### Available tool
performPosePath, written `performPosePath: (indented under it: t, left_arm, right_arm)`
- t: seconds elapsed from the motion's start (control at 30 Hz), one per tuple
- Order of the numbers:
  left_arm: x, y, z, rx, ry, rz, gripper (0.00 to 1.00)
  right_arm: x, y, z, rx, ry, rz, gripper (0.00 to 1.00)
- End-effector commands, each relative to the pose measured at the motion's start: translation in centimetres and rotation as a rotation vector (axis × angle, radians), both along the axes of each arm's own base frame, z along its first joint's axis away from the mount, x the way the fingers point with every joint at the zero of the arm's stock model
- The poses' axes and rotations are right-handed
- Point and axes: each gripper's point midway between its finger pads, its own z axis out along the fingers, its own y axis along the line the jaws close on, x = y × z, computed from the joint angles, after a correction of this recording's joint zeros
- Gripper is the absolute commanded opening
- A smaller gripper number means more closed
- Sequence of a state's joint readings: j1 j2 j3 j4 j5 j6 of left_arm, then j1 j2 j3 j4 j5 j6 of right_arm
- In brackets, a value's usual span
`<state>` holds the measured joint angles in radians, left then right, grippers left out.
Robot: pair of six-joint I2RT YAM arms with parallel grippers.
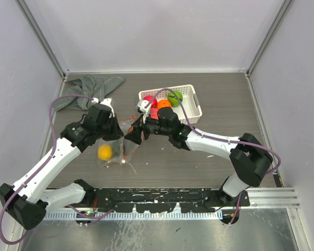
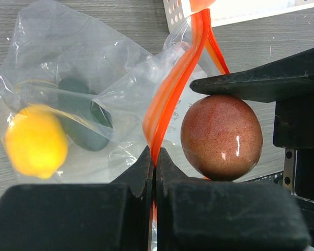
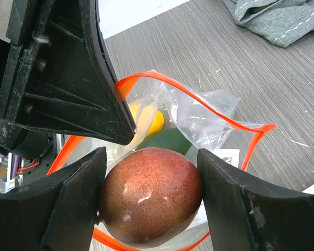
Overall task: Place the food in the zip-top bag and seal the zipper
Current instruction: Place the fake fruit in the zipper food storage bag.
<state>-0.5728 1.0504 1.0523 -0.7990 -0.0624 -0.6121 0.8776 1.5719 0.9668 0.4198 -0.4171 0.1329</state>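
The clear zip-top bag [image 1: 115, 149] lies left of centre, its orange-red zipper [image 2: 172, 83] pinched in my shut left gripper [image 2: 155, 157], which holds the mouth open. A yellow fruit [image 2: 35, 141] and a dark green fruit [image 2: 83, 121] lie inside the bag. My right gripper [image 3: 149, 196] is shut on a dark brown-red fruit [image 3: 150, 196] and holds it right at the bag's mouth [image 3: 214, 110]. The same fruit shows in the left wrist view [image 2: 221, 137]. Red [image 1: 149, 100], orange [image 1: 164, 104] and green [image 1: 175, 97] fruits sit in the basket.
A white lattice basket [image 1: 194, 107] stands at the back centre. A grey cloth [image 1: 91, 88] lies crumpled at the back left. Both arms meet over the bag [image 1: 126, 133]. Grey walls close in the table on three sides.
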Motion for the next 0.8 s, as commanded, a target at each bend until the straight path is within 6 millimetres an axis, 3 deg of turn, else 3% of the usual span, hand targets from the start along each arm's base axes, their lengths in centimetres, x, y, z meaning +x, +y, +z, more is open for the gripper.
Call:
performPosePath:
  t: [0.0, 0.23, 0.43, 0.67, 0.77]
  left_arm:
    - [1.0, -0.7, 2.6, -0.06, -0.091, -0.01, 0.0]
    - [0.9, -0.6, 2.6, -0.061, -0.091, -0.005, 0.0]
    - [0.9, -0.5, 2.6, -0.058, -0.093, -0.002, 0.0]
    - [0.9, -0.2, 2.6, -0.052, -0.101, 0.003, 0.0]
    - [0.8, -0.1, 2.6, -0.048, -0.104, 0.001, 0.0]
  right_arm:
    - [0.2, 0.5, 2.5, 0.073, -0.054, -0.001, 0.75]
    - [-0.1, 0.4, 3.3, 0.088, -0.057, 0.009, 0.83]
    - [-0.2, -0.2, 4.8, 0.098, -0.076, -0.01, 0.83]
    - [1.3, -2.0, 6.1, 0.033, -0.105, -0.135, 0.81]
    - [2.7, -3.2, 5.3, -0.051, -0.111, -0.217, 0.79]
